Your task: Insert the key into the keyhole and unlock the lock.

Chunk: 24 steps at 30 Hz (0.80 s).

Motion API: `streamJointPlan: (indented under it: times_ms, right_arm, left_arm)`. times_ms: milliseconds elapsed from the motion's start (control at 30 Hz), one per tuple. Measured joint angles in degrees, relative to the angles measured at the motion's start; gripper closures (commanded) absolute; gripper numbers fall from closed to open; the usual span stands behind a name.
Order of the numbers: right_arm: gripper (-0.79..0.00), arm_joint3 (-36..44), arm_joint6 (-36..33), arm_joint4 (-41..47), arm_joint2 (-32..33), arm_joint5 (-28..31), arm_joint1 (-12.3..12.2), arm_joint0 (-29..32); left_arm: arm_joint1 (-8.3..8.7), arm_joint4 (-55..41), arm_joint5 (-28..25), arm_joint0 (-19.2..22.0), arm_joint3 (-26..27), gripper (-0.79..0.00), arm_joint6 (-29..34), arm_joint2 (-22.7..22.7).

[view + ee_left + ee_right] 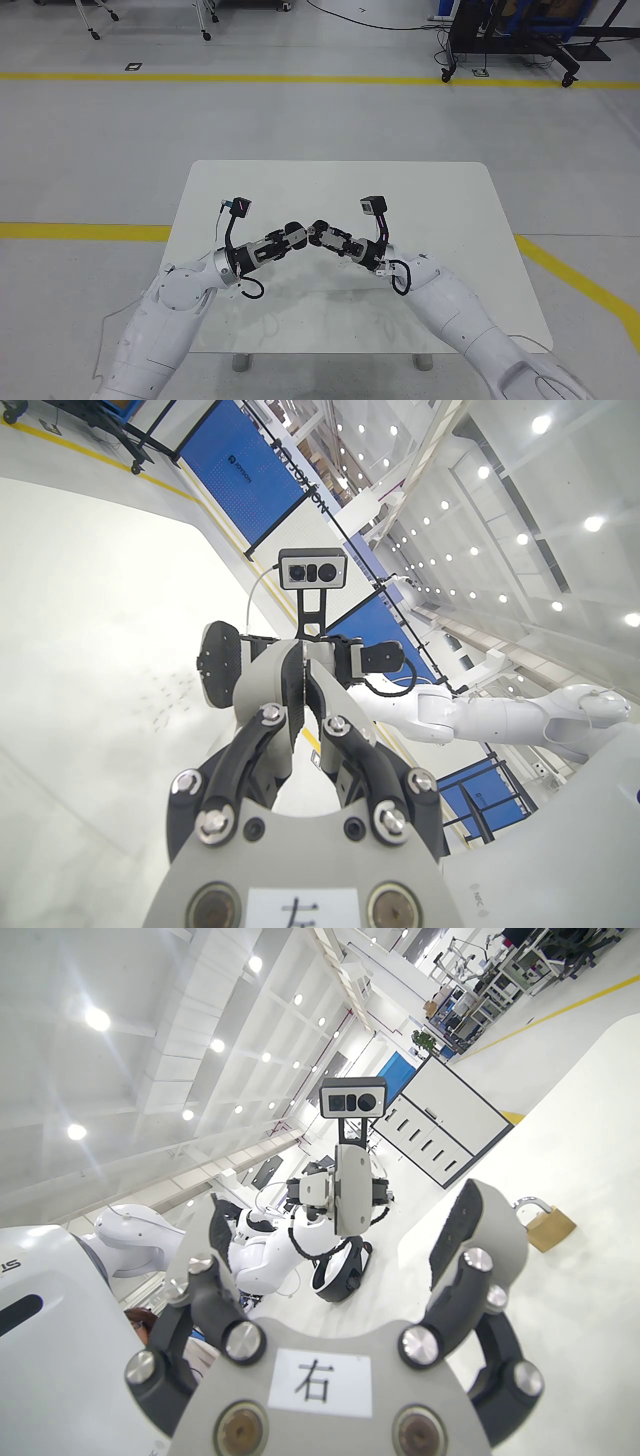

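Note:
A brass padlock (550, 1228) with a silver shackle lies flat on the white table (575, 1138), just beyond one finger of my right gripper (342, 1203). That gripper is open, and nothing sits between its pads. Facing it tip to tip is my left gripper (304, 662), shut with its pads pressed together; I cannot tell if anything is held there. In the top view the left gripper (297, 234) and the right gripper (320, 233) meet over the middle of the table (430, 200). The right gripper's spread fingers (220, 670) flank the left gripper's tips.
The white table has bare surface on all sides of the two arms. Yellow floor lines (300, 78) run behind and beside it. A white cabinet (440, 1128) and blue panels (240, 490) stand well off in the room.

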<state>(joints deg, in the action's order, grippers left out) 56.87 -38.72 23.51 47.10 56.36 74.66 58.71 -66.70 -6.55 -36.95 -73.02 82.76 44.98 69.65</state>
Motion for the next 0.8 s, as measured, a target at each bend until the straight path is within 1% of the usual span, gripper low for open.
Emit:
streamJointPlan:
  times_ms: [67, 133, 233, 300, 367, 433, 533, 633, 733, 800]
  right_arm:
    - [-0.785, 0.01, 0.12, -0.17, 0.11, -0.14, -0.03, 0.00]
    - [-0.785, -0.03, 0.55, -2.65, 1.24, -1.01, -0.47, -0.24]
    - [-0.785, 0.65, -1.54, -6.82, 4.06, -1.89, -1.85, -0.53]
    - [-0.785, 1.99, -6.14, -7.08, 6.08, -2.75, -3.17, -0.30]
    - [-0.785, 3.12, -11.06, -6.50, 7.92, -4.81, -4.41, -0.12]
    - [-0.785, 5.33, -17.23, -5.37, 9.55, -8.46, -5.73, 0.16]
    - [-0.785, 9.20, -23.67, -4.49, 11.17, -14.45, -7.39, 0.71]
    - [-0.785, 12.16, -27.02, -4.69, 12.35, -17.83, -8.67, 1.34]
    - [-0.785, 14.03, -28.29, -4.79, 12.89, -19.09, -9.49, 1.67]
    - [-0.785, 14.85, -28.92, -5.18, 12.57, -19.72, -9.80, 1.62]
  left_arm:
    - [0.00, 0.00, 0.00, 0.00, 0.00, 0.000, 0.00, 0.00]
    - [0.00, 0.00, 0.00, 0.00, 0.00, 0.000, 0.00, 0.00]
    - [0.00, 0.00, 0.00, 0.00, 0.00, 0.000, 0.00, 0.00]
    - [0.00, 0.00, 0.00, 0.00, 0.00, 0.000, 0.00, 0.00]
    - [0.00, 0.00, 0.00, 0.00, 0.00, 0.000, 0.00, 0.00]
    - [0.00, 0.00, 0.00, 0.00, 0.00, 0.000, 0.00, 0.00]
    - [0.00, 0.00, 0.00, 0.00, 0.00, 0.000, 0.00, 0.00]
    - [0.00, 0.00, 0.00, 0.00, 0.00, 0.000, 0.00, 0.00]
    - [0.00, 0.33, 0.39, -0.17, 0.33, 0.000, -0.05, -0.22]
    - [0.12, 2.16, 1.18, -0.38, 1.22, 0.000, 0.76, -0.71]
